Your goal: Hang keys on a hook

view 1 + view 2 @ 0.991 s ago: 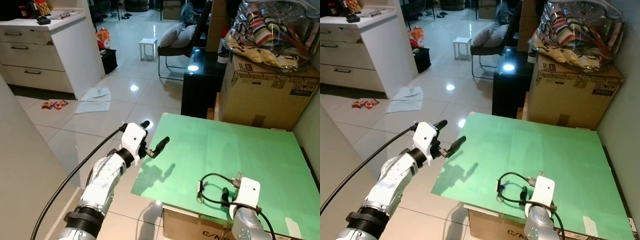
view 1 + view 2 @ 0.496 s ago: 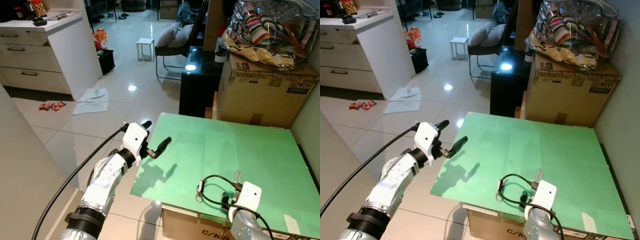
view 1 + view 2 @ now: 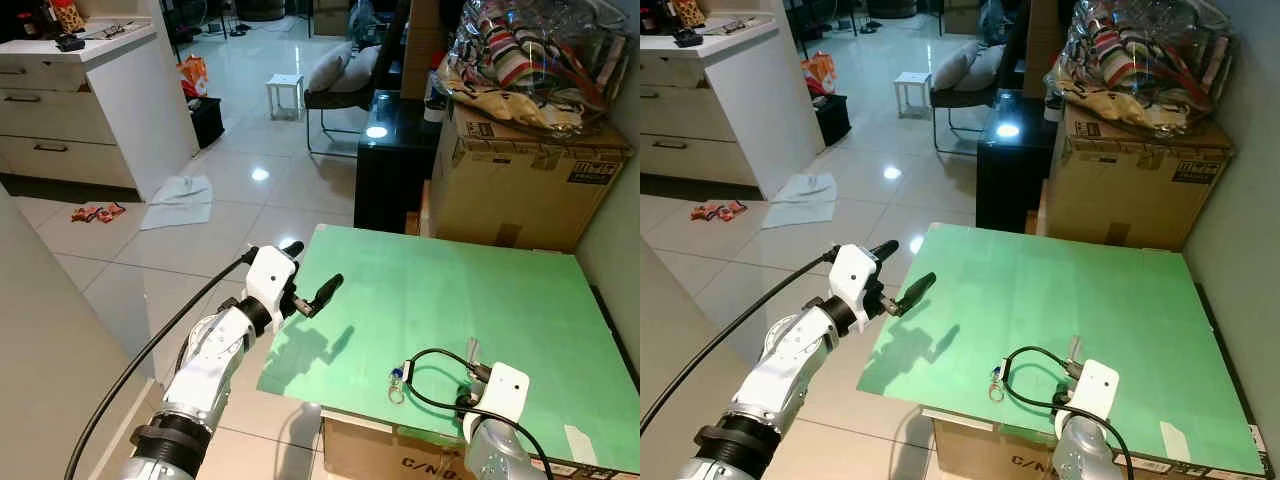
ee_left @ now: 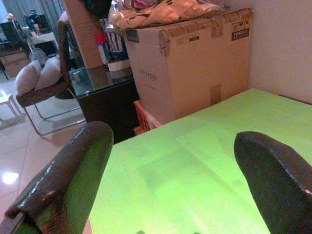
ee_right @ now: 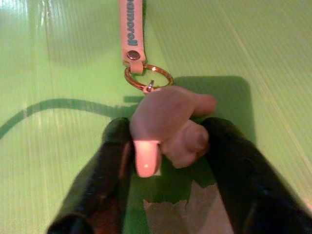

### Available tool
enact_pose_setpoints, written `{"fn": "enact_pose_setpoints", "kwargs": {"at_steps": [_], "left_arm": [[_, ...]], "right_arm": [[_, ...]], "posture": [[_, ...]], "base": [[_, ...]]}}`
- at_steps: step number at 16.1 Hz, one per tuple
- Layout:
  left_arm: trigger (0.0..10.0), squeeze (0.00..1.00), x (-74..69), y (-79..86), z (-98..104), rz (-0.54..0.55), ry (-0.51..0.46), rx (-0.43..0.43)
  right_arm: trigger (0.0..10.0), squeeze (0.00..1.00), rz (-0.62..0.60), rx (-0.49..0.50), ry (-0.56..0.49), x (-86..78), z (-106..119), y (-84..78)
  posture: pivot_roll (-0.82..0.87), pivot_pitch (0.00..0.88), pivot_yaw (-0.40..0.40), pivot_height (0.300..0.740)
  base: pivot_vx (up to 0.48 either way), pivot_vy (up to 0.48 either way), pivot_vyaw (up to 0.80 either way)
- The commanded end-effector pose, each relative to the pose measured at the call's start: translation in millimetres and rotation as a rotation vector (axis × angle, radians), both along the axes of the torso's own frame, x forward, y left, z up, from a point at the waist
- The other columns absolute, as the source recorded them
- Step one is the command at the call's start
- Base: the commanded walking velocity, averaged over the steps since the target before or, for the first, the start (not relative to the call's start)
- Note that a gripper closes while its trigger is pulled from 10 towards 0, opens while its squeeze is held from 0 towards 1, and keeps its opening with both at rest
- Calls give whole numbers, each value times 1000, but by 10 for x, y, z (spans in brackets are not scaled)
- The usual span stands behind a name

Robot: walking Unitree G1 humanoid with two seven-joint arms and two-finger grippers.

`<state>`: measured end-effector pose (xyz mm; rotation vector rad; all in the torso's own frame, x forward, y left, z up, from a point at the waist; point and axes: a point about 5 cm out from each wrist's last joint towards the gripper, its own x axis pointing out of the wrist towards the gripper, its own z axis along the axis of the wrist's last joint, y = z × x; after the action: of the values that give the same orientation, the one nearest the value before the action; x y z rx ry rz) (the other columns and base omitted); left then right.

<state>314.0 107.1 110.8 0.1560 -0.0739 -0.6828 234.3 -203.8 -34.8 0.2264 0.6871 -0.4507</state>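
The green board (image 3: 470, 300) looks like corrugated plastic sheet: fine parallel ribs run across it in the right wrist view, with a dull, slightly satin sheen. On it lies a keychain with a pale pink strap (image 5: 131, 24), smooth and matt, fastened by a small metal rivet to a shiny gold-toned metal ring (image 5: 147, 78). The pink charm (image 5: 168, 126) looks like soft, matt rubber or plastic. Both grippers have matt black fingers (image 4: 73, 170), faintly textured, on glossy white plastic housings (image 3: 268, 280). The carton (image 3: 525, 180) beyond the board's far edge is plain brown cardboard, taped. The bag (image 3: 540, 55) on it is clear, crinkled glossy plastic. The floor (image 3: 260, 190) is polished, reflective tile.
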Motion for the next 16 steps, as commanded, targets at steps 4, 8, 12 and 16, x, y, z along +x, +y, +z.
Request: {"fn": "enact_pose_setpoints", "kwargs": {"at_steps": [4, 8, 12, 16], "left_arm": [[10000, 0, 21, -20, 4, -13, 9, 12], [10000, 0, 28, -31, 6, -15, 8, 10], [10000, 0, 31, -42, -15, 10, 50, -63], [10000, 0, 18, -117, -123, 87, 144, -136]], "right_arm": [[0, 0, 15, -19, -38, 17, 30, 11], [0, 0, 58, -104, -126, 89, 173, 7], [0, 0, 182, -285, -374, 275, 651, 90], [0, 0, 299, -352, -660, 470, 1323, 208]], "posture": [[-205, 0, 94, 736], [-207, 0, 95, 736], [-217, 0, 86, 736], [-227, 0, 74, 736]], "base": [[0, 0, 0], [0, 0, 0], [0, 0, 0], [0, 0, 0]]}}
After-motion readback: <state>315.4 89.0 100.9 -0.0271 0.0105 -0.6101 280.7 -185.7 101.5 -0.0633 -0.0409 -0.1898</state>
